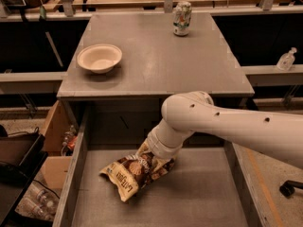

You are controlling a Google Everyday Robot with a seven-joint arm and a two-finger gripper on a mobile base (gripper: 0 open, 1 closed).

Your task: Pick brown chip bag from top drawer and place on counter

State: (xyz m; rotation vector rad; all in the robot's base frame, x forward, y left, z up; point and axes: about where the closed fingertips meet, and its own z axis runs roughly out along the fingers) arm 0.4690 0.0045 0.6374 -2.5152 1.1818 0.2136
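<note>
The tool [150, 159] is down inside the top drawer [203, 197], pressed against the upper end of the brown chip bag [134, 171]. The white wrist covers it, so I cannot tell whether it is apart, together or clamped on the bag. The bag lies crumpled on the drawer floor directly under the tool. Most of its length trails away from the tool toward the drawer's near wall, which suggests the tool came at the end nearest the arm [227, 124], where the foil bunches and gives something to pinch. Beyond and above the tool sits the bench [156, 65], the target surface. It carries 1 pale bowl [99, 58] well off to one side of the tool and 1 green-and-white can [182, 19] at its far edge. The stretch of bench nearest the tool is bare, so that looks the likeliest spot to set the bag down.
</note>
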